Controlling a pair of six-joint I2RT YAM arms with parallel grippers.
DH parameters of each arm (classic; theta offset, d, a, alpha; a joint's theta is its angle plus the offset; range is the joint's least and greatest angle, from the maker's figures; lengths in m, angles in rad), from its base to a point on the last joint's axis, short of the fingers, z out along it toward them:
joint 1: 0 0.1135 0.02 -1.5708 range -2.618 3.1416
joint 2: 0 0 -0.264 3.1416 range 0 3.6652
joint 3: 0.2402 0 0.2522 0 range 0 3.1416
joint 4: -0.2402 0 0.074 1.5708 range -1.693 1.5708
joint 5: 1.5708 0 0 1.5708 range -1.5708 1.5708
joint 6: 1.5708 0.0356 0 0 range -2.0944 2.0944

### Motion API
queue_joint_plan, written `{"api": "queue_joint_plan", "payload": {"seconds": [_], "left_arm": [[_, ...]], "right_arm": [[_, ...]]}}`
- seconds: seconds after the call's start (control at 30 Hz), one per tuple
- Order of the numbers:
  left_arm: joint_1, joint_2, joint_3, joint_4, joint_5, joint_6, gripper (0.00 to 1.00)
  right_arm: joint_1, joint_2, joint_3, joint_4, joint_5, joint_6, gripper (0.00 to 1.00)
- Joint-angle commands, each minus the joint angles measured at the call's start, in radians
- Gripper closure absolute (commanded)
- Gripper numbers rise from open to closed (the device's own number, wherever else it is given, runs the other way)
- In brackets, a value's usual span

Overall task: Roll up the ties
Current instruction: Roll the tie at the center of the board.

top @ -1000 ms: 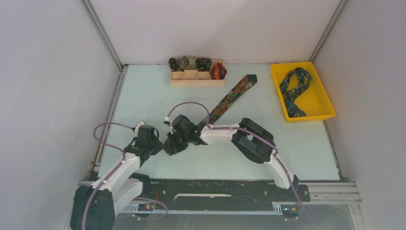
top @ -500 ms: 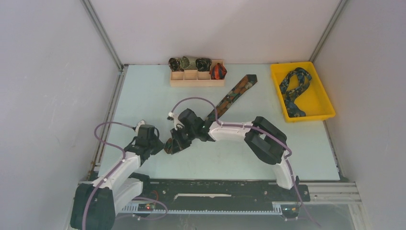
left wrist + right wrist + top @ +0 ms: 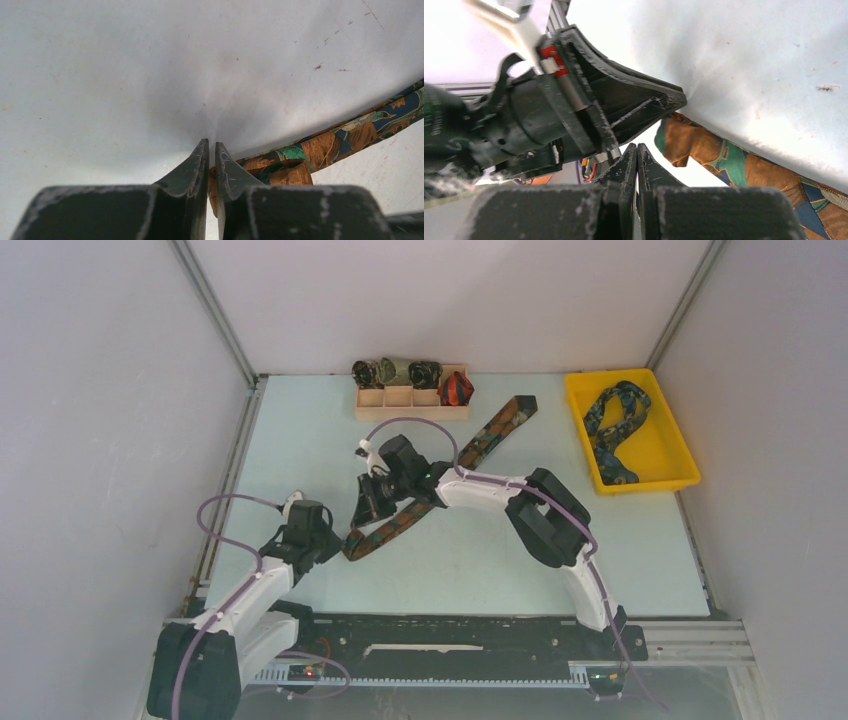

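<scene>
The brown-orange-green tie (image 3: pixel 490 435) lies diagonally across the table from the back right to the front left. Its near end is folded double. In the left wrist view the tie (image 3: pixel 330 145) runs off to the right. My left gripper (image 3: pixel 335 543) (image 3: pixel 211 145) is shut on that near end, low on the table. My right gripper (image 3: pixel 365 510) (image 3: pixel 637 147) is shut and empty, hovering just behind the left one and above the tie (image 3: pixel 734 160). The left gripper's fingers (image 3: pixel 644 107) show in the right wrist view, touching the tie's end.
A wooden compartment box (image 3: pixel 412 408) at the back holds three rolled dark ties (image 3: pixel 398 371) and a red-orange roll (image 3: pixel 456 388). A yellow tray (image 3: pixel 665 455) at the back right holds the navy-teal tie (image 3: pixel 612 425). Purple cables (image 3: pixel 215 515) loop over both arms.
My right gripper has drawn back from the tie's near end toward the rear and risen. The tie's near part now lies uncovered, straight to the left gripper. The left arm barely moved.
</scene>
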Motion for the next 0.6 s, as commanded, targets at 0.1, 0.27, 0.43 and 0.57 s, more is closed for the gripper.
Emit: {"api": "queue_joint_plan", "payload": {"seconds": [0.1,0.27,0.43,0.57], "left_arm": [[0.006,-0.011,0.038,0.002,0.005,0.020,0.85],[0.006,-0.019,0.042,-0.008,0.008,0.019,0.85],[0.006,-0.057,0.051,-0.043,-0.005,0.017,0.82],[0.006,-0.100,0.061,-0.078,-0.014,0.019,0.78]], "right_arm": [[0.006,0.064,0.051,-0.062,-0.002,0.016,0.97],[0.000,0.077,0.043,-0.075,0.004,0.002,0.97],[-0.012,0.083,0.015,-0.072,0.012,0.000,0.97],[-0.014,0.093,0.005,-0.066,0.011,0.000,0.97]]}}
